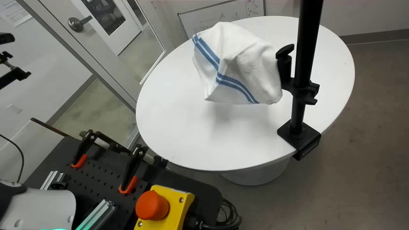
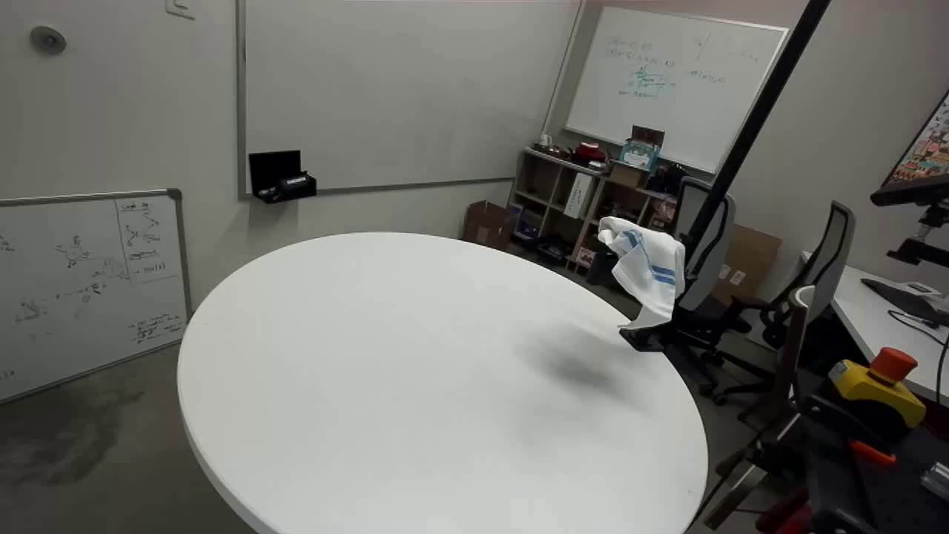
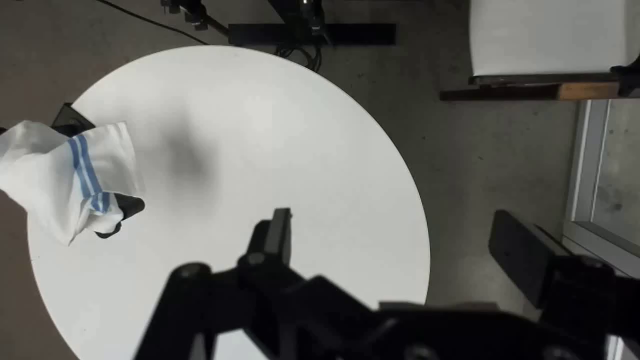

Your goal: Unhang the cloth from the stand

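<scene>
The cloth, white with blue stripes, hangs draped beside the black stand's pole in both exterior views, cloth (image 1: 246, 64) and stand (image 1: 307, 38), cloth (image 2: 649, 267) and stand (image 2: 764, 119). It hangs above the table top and covers most of the stand's arm. In the wrist view the cloth (image 3: 50, 180) is at the left edge, with the stand's base (image 3: 70, 120) behind it and a black part of the stand (image 3: 130, 205) poking out below. My gripper (image 3: 392, 220) is open and empty, well apart from the cloth, to its right in the wrist view. It is at the left edge of the first exterior view and outside the second.
The stand is clamped to the edge of a round white table (image 1: 179, 127). A black bench with clamps (image 1: 131, 169) and a yellow box with a red emergency button (image 1: 166, 207) stands beside it. Office chairs (image 2: 808, 274) and shelves (image 2: 556, 193) are behind the stand.
</scene>
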